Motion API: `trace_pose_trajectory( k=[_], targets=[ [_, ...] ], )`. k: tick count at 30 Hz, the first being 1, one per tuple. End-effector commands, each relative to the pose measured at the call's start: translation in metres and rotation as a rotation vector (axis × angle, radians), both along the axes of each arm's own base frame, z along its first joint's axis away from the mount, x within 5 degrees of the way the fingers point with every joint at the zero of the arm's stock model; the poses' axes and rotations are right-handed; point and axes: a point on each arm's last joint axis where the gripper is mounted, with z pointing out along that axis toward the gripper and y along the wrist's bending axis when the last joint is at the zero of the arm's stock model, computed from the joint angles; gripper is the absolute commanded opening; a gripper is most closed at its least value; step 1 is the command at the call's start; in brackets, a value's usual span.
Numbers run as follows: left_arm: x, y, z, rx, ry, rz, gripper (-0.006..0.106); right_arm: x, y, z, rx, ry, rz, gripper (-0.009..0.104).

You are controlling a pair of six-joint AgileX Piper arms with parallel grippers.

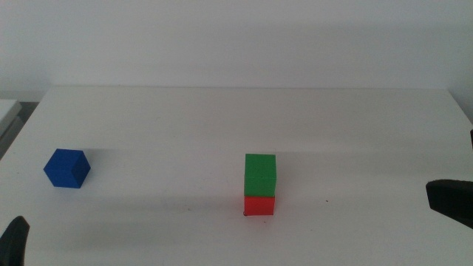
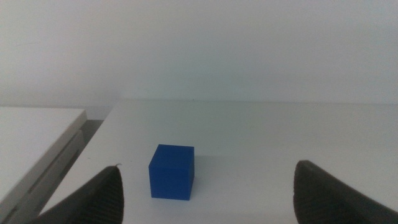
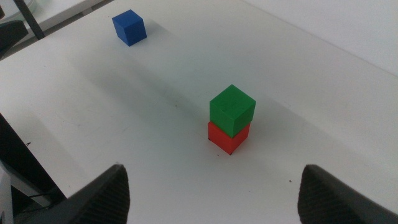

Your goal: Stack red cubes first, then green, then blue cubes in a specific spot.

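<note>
1. the red cube (image 1: 259,205) sits on the white desk (image 1: 185,118), and it serves as the landmark for everything else here.
2. the green cube (image 1: 260,174) rests directly on top of the red cube, upright and touching it; in the right wrist view the green cube (image 3: 232,109) is turned slightly against the red cube (image 3: 227,138) below it, so the corners do not quite line up.
3. a few tiny dark marks show on the desk close beside the base of the red cube.
4. the blue cube (image 1: 66,168) stands alone on the desk, well apart from the red cube, toward the left arm's side; nothing touches it.
5. the left claw (image 2: 205,193) hangs low over the desk with its two dark jaws spread wide and nothing between them; the blue cube (image 2: 171,171) lies just ahead of it, roughly between the jaw lines, far from the red cube.
6. the right claw (image 3: 214,193) is also spread wide and holds nothing; it hovers above the desk on the right arm's side of the red cube, apart from the stack and looking down at it.
</note>
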Motion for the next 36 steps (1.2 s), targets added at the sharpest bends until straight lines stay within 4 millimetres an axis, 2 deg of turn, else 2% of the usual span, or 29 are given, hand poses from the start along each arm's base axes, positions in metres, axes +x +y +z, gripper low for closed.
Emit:
trace_pose_trajectory(
  k=[1,5,6,8,10,14,16,20,23,28,36],
  targets=[
    [0.0,0.0,0.001,0.021,-0.015,-0.003,0.094,0.0,-0.001,0.001,0.009,-0.018,-0.005,0.092],
    [0.0,0.003,0.0,0.067,0.027,0.039,0.094,0.0,-0.001,0.001,0.009,-0.018,-0.005,0.092],
    [0.002,0.004,0.007,0.054,0.068,0.057,0.094,0.0,-0.001,0.001,0.009,-0.018,-0.005,0.092],
    [0.009,0.006,0.03,0.023,0.174,0.093,0.094,0.0,-0.001,0.001,0.009,-0.018,-0.005,0.092],
    [0.022,0.009,0.063,-0.035,0.333,0.114,0.094,0.0,-0.001,0.001,0.01,-0.017,-0.004,0.092],
    [0.042,0.01,0.113,-0.107,0.638,0.081,0.094,0.0,-0.001,0.001,0.012,-0.015,-0.003,0.092],
    [0.054,0.012,0.127,-0.103,0.782,0.045,0.094,0.0,-0.001,0.001,0.012,-0.015,-0.003,0.092],
    [0.083,0.018,0.132,-0.098,0.968,-0.011,0.094,0.0,-0.001,0.001,0.012,-0.015,-0.003,0.092],
    [0.114,0.02,0.128,-0.062,0.93,-0.093,0.094,0.0,-0.001,0.001,0.012,-0.015,-0.003,0.092],
    [0.159,0.034,0.115,-0.057,1.019,-0.089,0.094,0.0,-0.001,0.001,0.012,-0.015,-0.003,0.092],
    [0.228,0.055,0.1,0.151,1.096,-0.214,0.094,0.0,-0.001,0.001,0.012,-0.015,-0.003,0.092]
  ],
)
